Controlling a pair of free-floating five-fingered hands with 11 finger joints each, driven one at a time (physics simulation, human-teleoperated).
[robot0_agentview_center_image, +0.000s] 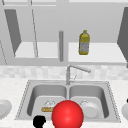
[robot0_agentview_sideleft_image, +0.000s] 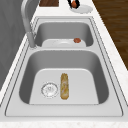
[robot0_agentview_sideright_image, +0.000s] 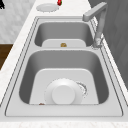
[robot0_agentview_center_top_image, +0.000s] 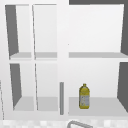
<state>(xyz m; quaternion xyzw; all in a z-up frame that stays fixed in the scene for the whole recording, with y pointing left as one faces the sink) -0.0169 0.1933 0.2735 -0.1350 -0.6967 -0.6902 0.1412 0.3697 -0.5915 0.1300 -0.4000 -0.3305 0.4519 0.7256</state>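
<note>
My left hand (robot0_agentview_center_image: 39, 121) hangs low in front of the sink's (robot0_agentview_center_image: 67, 82) left basin, beside a big red ball (robot0_agentview_center_image: 67, 115); the left hand (robot0_agentview_sideright_image: 1, 5) also shows at the top left of the right side view. A bread roll (robot0_agentview_sideleft_image: 64, 85) lies in the left basin by the drain (robot0_agentview_sideleft_image: 49, 89). A white plate (robot0_agentview_sideright_image: 63, 94) lies in the right basin. My right hand (robot0_agentview_sideleft_image: 77, 2) is over the plate (robot0_agentview_sideleft_image: 81, 9) on the right counter, with fingers on both sides of a small red-orange thing (robot0_agentview_sideleft_image: 74, 3). My right hand (robot0_agentview_center_image: 127, 100) barely shows in the front view.
A yellow bottle (robot0_agentview_center_image: 84, 43) stands on the open shelf (robot0_agentview_center_image: 100, 56) above the faucet (robot0_agentview_center_image: 72, 71). Another white plate (robot0_agentview_center_image: 3, 108) sits on the left counter, with a small red thing (robot0_agentview_sideright_image: 59, 2) behind it. A small reddish bit (robot0_agentview_sideleft_image: 77, 40) lies in the right basin.
</note>
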